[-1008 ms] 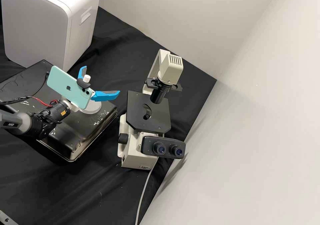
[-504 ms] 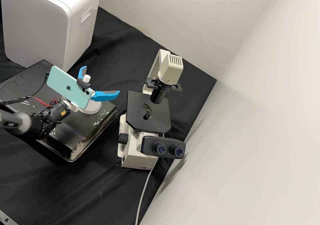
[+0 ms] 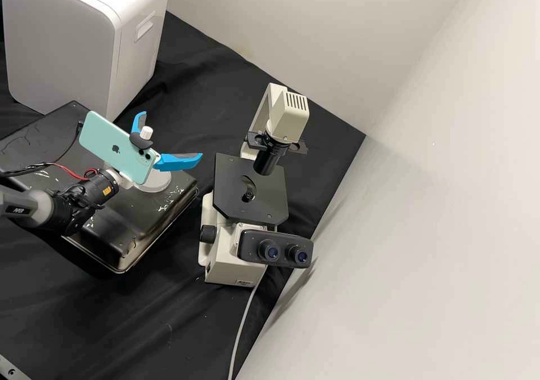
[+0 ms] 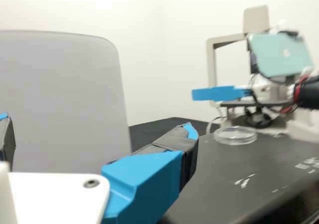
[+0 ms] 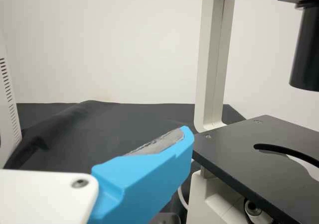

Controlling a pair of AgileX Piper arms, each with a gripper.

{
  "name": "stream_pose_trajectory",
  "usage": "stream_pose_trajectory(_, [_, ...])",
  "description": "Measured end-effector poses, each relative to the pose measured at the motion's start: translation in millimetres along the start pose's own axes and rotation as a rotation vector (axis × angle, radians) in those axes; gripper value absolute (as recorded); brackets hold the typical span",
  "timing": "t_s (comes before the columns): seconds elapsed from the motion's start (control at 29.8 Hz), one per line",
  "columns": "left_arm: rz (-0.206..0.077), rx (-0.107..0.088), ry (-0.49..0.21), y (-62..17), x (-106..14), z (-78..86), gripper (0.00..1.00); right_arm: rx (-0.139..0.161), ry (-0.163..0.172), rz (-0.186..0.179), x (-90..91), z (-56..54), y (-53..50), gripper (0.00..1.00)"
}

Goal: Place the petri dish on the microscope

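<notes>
A clear petri dish [image 3: 154,183] [image 4: 234,134] lies on a black case [image 3: 112,233], left of the beige microscope [image 3: 253,222]. The microscope's black stage [image 3: 250,188] [image 5: 259,149] is bare. My right gripper [image 3: 163,142], with a teal phone on its wrist, hangs open just above the dish, and nothing is between its fingers. One of its blue fingers [image 5: 149,169] points at the stage edge. My left gripper [image 4: 94,127] is open and holds nothing, low beside the white appliance, well away from the dish.
A large white appliance [image 3: 79,36] [image 4: 60,94] stands at the back left. Black cloth [image 3: 140,323] covers the bench, and a pale wall [image 3: 422,228] closes the right side. A grey cable [image 3: 242,323] runs from the microscope's base toward the front.
</notes>
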Motion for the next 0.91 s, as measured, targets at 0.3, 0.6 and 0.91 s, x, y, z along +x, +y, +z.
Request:
stream_pose_trajectory(0.3, [-0.001,0.000,-0.017,-0.7,0.4,4.7,1.00,0.000,0.000,0.000,0.0,0.0,0.0,1.00])
stream_pose_trajectory(0.6, [-0.003,0.007,0.027,-2.9,1.7,4.6,1.00,0.000,0.000,0.000,0.0,0.0,0.0,1.00])
stream_pose_trajectory(0.91, [-0.073,-0.004,0.047,-16.4,5.9,5.4,1.00,0.000,0.000,0.000,0.0,0.0,0.0,1.00])
